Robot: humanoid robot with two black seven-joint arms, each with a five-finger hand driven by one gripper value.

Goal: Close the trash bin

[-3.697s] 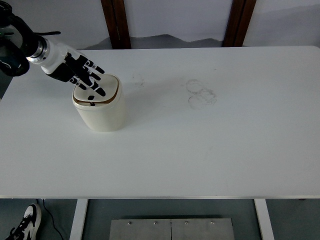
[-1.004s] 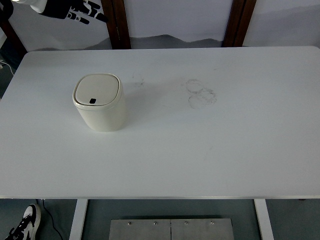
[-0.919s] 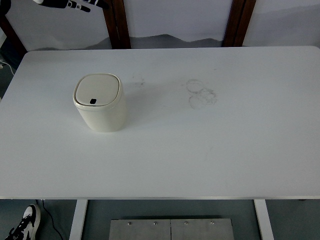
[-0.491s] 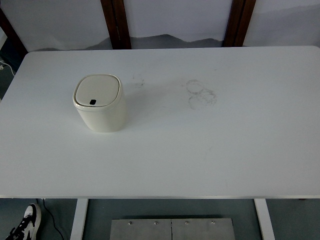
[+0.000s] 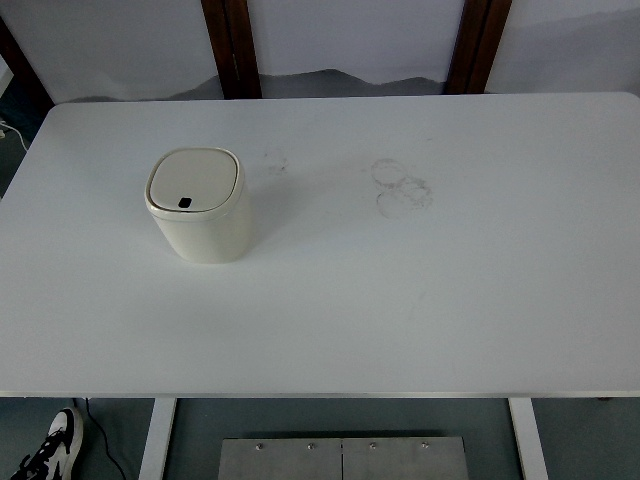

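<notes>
The trash bin point(image 5: 198, 205) stands upright on the left half of the white worktop point(image 5: 400, 300), nearer the far edge than the near one and well clear of every edge. It is cream-coloured, with a rounded-square top and a body that tapers slightly toward its base. The lid point(image 5: 195, 181) sits flat and flush within the rim, so the bin is shut. A small dark rectangular mark point(image 5: 184, 203) shows on the lid close to its near edge; whether it is a button, a latch or a window cannot be told. No brand, label or legible writing is visible on the bin or on the worktop. Neither robot hand appears in the head view, so the state of the fingers of either hand cannot be told, and nothing touches the bin. To the right of the bin, near the middle of the worktop, lie faint grey ring-shaped stains point(image 5: 402, 188), overlapping one another, and a fainter smudge point(image 5: 275, 162) sits between them and the bin, just beyond the bin's far right corner. Behind the worktop two dark brown wooden posts point(image 5: 231, 47) rise against a pale wall. Below the near edge a white table leg point(image 5: 158, 438), a grey metal plate point(image 5: 342, 458) and a black-and-white shoe point(image 5: 45, 450) at the lower left corner are visible
</notes>
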